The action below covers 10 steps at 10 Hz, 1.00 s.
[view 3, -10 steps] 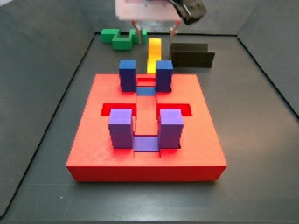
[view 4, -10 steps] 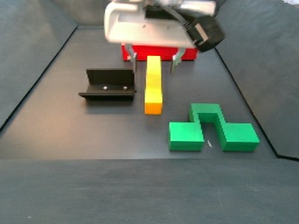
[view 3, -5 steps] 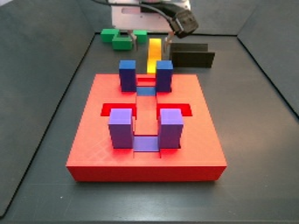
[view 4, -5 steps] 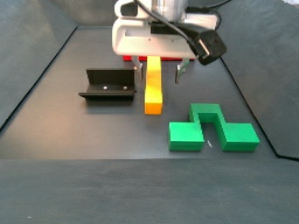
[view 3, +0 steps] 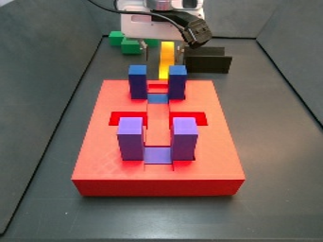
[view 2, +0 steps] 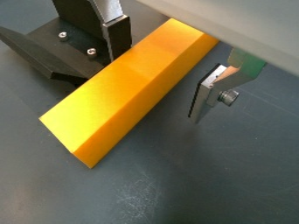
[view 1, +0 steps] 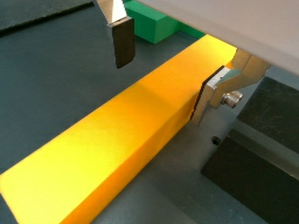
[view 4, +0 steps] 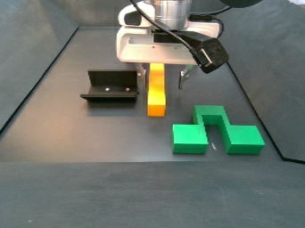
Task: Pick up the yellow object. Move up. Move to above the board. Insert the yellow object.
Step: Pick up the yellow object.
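Note:
The yellow object [view 4: 156, 93] is a long yellow-orange bar lying flat on the dark floor; it shows in both side views [view 3: 165, 60] and both wrist views [view 1: 122, 144] [view 2: 122, 92]. My gripper [view 4: 159, 78] is low over the bar's middle, also seen in a side view [view 3: 165, 44]. It is open, with the bar between the two fingers [view 1: 121, 48] and a clear gap on only one side in both wrist views [view 1: 166, 68] [view 2: 162, 66]. The red board [view 3: 101, 151] with blue and purple posts lies apart from the bar.
Green blocks [view 4: 215, 130] lie beside the bar's free end, also seen in a side view [view 3: 125, 41] and a wrist view [view 1: 152, 22]. The black fixture [view 4: 110, 86] stands on the bar's other side [view 3: 210, 60] [view 2: 52, 52]. Dark walls enclose the floor.
My gripper has come down from above the bar and moved a little along it. Its open fingers now straddle the bar. The bar has not moved.

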Available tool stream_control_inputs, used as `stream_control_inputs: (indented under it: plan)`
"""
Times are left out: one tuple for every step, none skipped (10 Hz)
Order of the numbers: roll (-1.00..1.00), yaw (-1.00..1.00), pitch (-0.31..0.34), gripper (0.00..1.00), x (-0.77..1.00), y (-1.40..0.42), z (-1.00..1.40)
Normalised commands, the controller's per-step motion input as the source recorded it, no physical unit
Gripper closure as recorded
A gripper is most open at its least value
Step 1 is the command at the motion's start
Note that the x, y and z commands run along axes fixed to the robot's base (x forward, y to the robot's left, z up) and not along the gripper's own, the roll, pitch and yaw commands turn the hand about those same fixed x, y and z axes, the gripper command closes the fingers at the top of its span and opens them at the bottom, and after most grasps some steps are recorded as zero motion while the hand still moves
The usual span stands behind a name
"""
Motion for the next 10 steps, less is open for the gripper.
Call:
stream_control_inputs:
  plan:
    - [-0.30, 0.00, -0.001, 0.00, -0.03, 0.00, 0.00]
    - [-0.35, 0.00, -0.027, 0.00, -0.07, 0.00, 0.00]
    - [-0.39, 0.00, -0.056, 0.00, -0.04, -0.04, 0.00]
    - [-0.38, 0.00, -0.066, 0.00, -0.03, -0.05, 0.00]
    - [-0.35, 0.00, -0.090, 0.00, -0.02, -0.09, -0.03]
    - [-0.34, 0.00, -0.111, 0.00, 0.00, -0.06, -0.13]
    - [-0.25, 0.00, -0.100, 0.00, 0.00, -0.09, -0.19]
    - [-0.19, 0.00, -0.060, 0.00, 0.00, -0.16, -0.11]
    - [-0.20, 0.00, -0.054, 0.00, 0.00, -0.16, -0.06]
    - [-0.20, 0.00, -0.057, 0.00, 0.00, -0.15, -0.07]
